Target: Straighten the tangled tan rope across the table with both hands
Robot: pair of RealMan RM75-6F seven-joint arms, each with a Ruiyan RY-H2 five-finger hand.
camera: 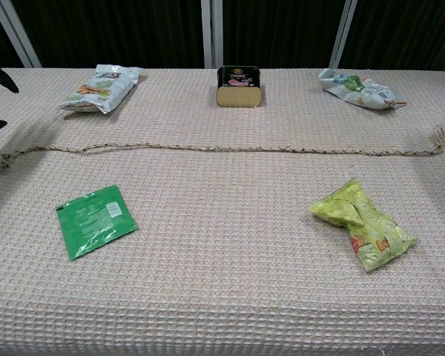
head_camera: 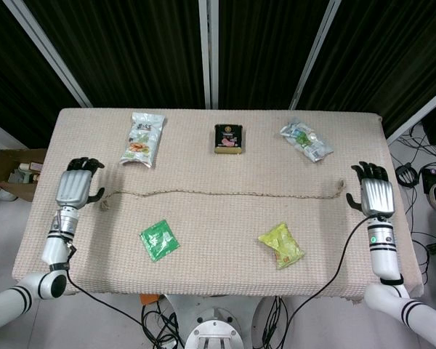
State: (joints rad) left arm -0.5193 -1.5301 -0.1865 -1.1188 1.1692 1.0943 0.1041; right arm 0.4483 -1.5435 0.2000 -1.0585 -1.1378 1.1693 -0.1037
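you're working in a lab-style test room: dark curtains (head_camera: 131, 43) hang behind the cloth-covered table (head_camera: 218, 240), loose cables (head_camera: 421, 156) trail beside the table, and a cardboard box (head_camera: 11, 171) sits at its left.

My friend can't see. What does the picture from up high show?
A tan rope lies nearly straight across the table, with an open robot hand just past each end: left hand, right hand. Neither touches it. Snack packets and a small dark tin lie around it.
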